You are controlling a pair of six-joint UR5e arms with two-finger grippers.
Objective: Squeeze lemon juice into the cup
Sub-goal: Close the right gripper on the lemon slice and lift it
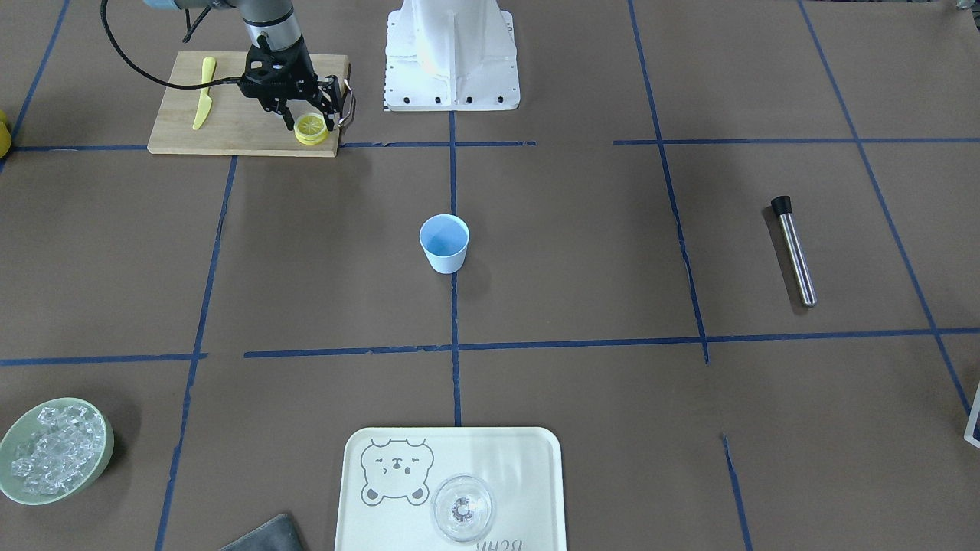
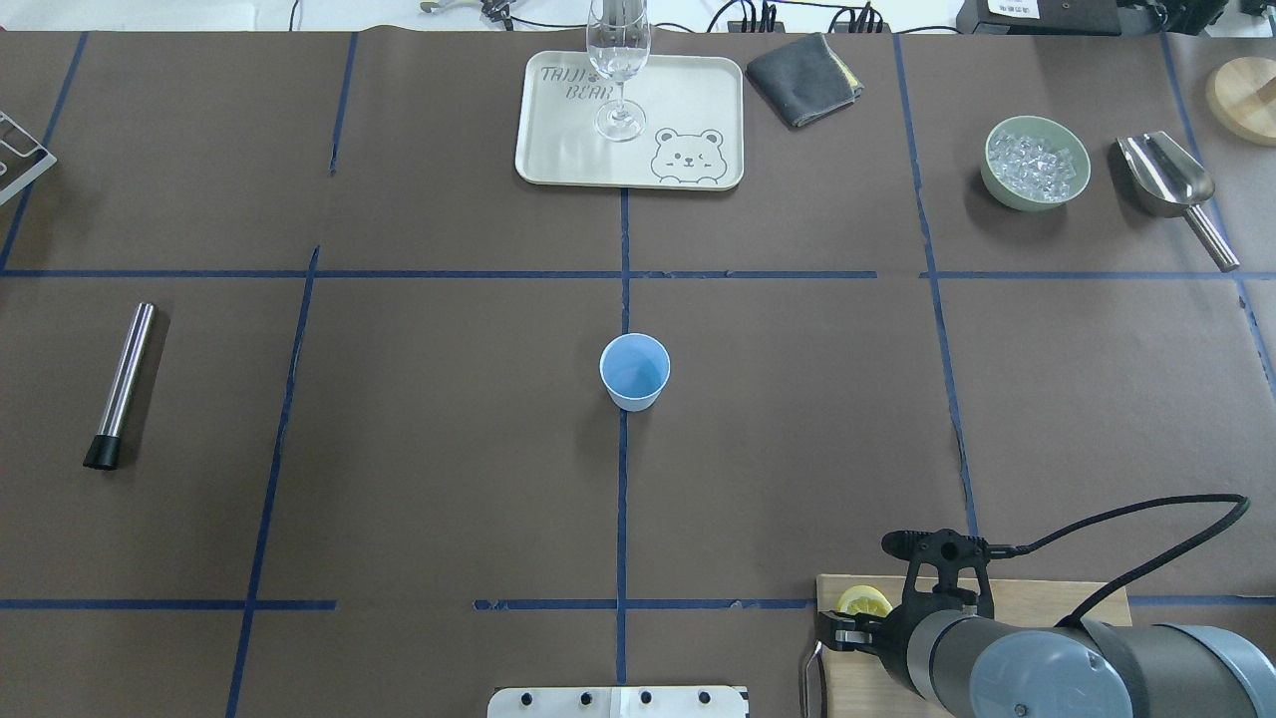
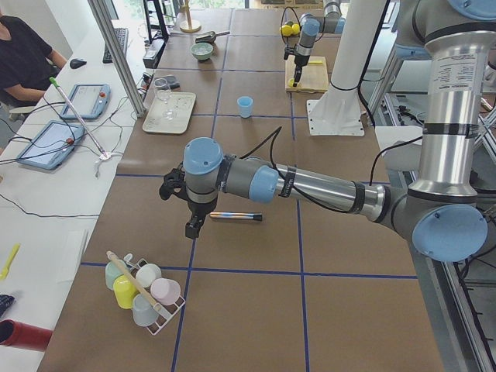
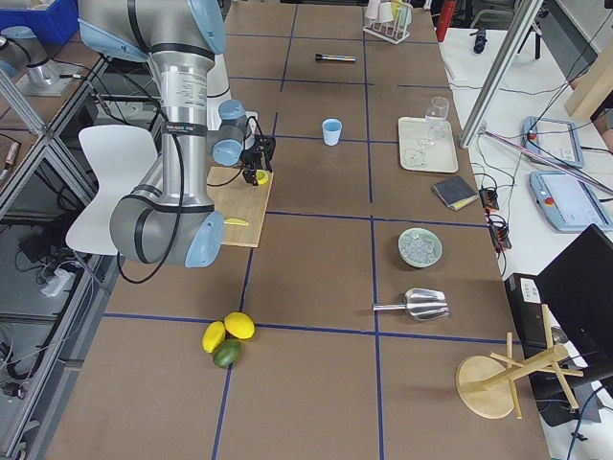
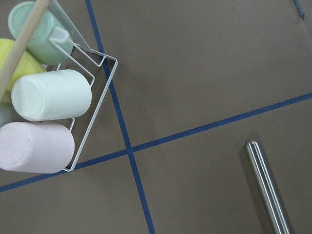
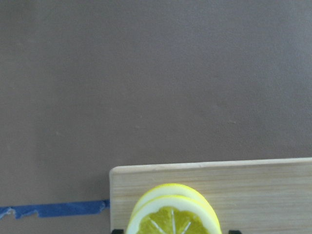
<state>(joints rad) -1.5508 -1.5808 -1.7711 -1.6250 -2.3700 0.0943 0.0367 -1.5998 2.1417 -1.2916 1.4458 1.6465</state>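
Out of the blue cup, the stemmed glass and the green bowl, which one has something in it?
The green bowl, heaped with ice cubes; the blue cup and the stemmed glass on the tray look empty.

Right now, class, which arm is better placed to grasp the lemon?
Right: the right gripper straddles the lemon on the cutting board, jaws open; the left gripper hangs far away by the metal rod.

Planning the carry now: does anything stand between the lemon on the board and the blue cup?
Nothing visible does. Between the lemon at the corner of the cutting board and the cup lies only bare table with blue tape lines. The right gripper straddles the lemon, jaws open.
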